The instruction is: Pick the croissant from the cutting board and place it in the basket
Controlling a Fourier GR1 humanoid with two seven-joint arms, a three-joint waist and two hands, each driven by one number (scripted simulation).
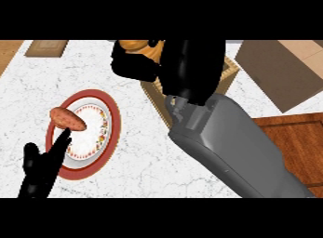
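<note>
Two hands in view, right hand (142,62) curled round croissant (136,45) at basket's (158,100) far-left edge, forearm (232,144) stretched from near right, left hand (40,169) spread, fingers up, near left by plate (113,114), cutting board (298,135) right.

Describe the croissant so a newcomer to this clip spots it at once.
On the marble counter, find the wicker basket at top centre. Over it the right hand curls round the croissant, a golden-orange crust peeking out above it. The only other food, a reddish-brown oval, lies on the red-rimmed plate at left.
</note>
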